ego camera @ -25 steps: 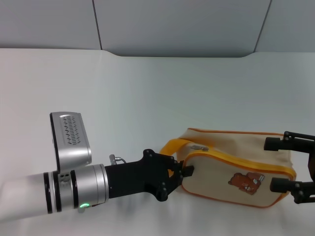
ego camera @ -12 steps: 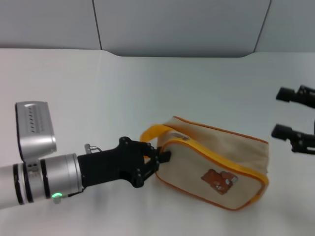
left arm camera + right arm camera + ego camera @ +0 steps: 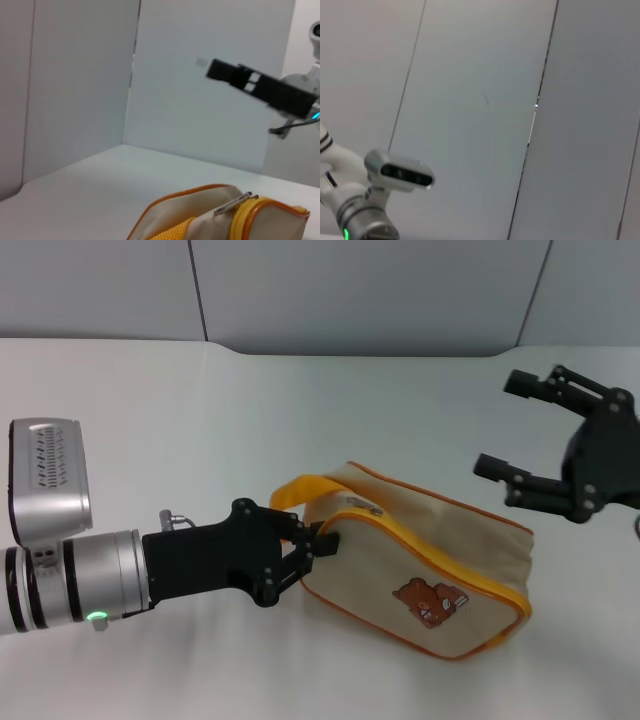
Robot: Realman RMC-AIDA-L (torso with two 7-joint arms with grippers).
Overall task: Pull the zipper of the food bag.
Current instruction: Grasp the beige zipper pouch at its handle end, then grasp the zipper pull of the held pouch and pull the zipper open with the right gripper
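Note:
The food bag (image 3: 425, 560) lies on the white table, slanted, with the bear print facing me. Its yellow-orange zipper (image 3: 440, 560) runs along the top edge, and the silver pull tab (image 3: 366, 506) lies near the left end. My left gripper (image 3: 315, 540) is shut on the bag's left end, just under the yellow strap handle (image 3: 300, 490). My right gripper (image 3: 500, 423) is open and empty, raised above the table to the right of the bag. The left wrist view shows the bag's top (image 3: 200, 212), the pull tab (image 3: 232, 204) and the right gripper's fingers (image 3: 260, 87) farther off.
The white table (image 3: 300, 410) ends at a grey panelled wall (image 3: 360, 290) behind. The right wrist view shows only the wall and my left arm's wrist (image 3: 395, 175).
The left gripper has dragged the bag left and turned it. The right gripper has come off the bag's right end, lifted up and away, and rotated, still open.

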